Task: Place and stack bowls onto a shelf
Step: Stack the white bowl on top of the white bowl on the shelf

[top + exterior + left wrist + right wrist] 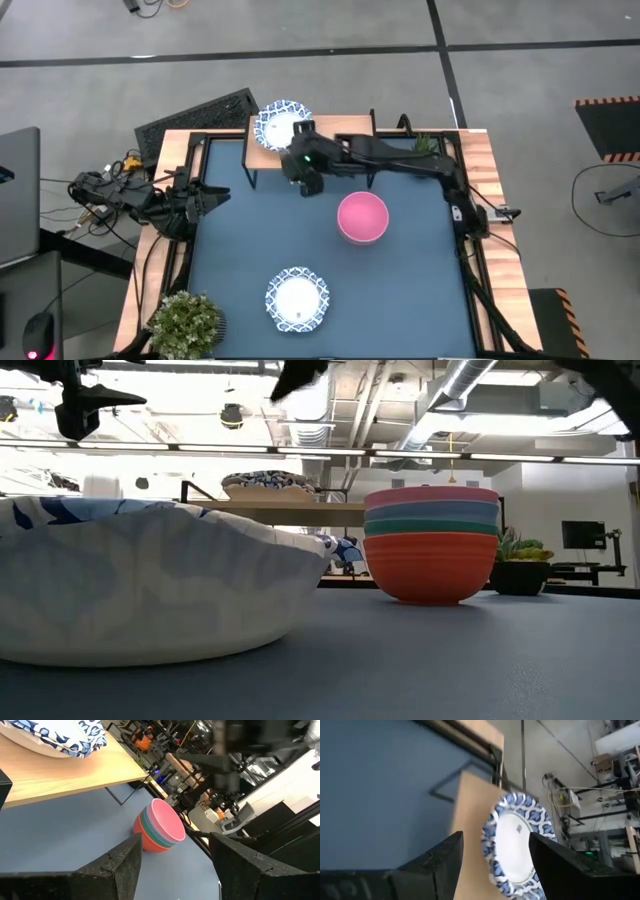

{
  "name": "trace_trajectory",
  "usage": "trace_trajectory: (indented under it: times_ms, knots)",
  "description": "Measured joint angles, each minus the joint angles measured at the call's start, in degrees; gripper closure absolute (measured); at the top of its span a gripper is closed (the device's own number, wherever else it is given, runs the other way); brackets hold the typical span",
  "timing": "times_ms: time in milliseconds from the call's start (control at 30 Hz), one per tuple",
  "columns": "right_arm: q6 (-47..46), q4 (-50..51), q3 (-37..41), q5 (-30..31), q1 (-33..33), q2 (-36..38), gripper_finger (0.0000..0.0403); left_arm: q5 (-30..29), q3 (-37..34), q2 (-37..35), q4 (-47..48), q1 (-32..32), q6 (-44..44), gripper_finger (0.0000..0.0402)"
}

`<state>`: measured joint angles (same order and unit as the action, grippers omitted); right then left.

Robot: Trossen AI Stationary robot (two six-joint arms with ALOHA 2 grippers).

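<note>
One white bowl with a blue patterned rim (280, 126) (517, 845) rests by its base on the left end of the shelf's wooden top board (345, 122) (300, 506). My right gripper (492, 870) (303, 140) is open in the air just right of that bowl, touching nothing. A second white and blue bowl (297, 298) (150, 580) sits near the table's near edge. A nested stack, pink on top, then lavender-blue, green and red (430, 545) (362, 217) (161, 826), stands mid-table. My left gripper (175, 870) (205, 197) waits open at the table's left edge.
A potted plant (185, 322) stands at the near left corner and another (425, 145) (520, 565) at the far right, beside the shelf. The shelf's right half shows bare board. Black frame rails run along the table's edges (190, 250).
</note>
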<state>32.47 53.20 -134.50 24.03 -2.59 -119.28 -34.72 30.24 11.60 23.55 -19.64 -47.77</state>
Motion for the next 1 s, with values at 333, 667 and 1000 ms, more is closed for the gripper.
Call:
trace_trajectory:
  times_ms: [333, 667, 1000]
  knots:
    - [-19.6, 11.6, -0.1, 0.3, 16.4, 8.2, 0.0158, 0.2, 0.0, 0.0, 0.1, 0.0, -0.6, 0.0188]
    - [-36.4, 17.8, 1.0, 0.3, 32.2, 6.3, 0.0159, 5.0, 0.0, 0.0, 0.1, 0.0, -3.5, 0.0188]
    - [-33.8, 16.3, 1.2, -0.2, 38.2, -7.7, 0.0159, 9.9, 0.0, 0.0, 2.8, 0.0, -7.1, 0.0188]
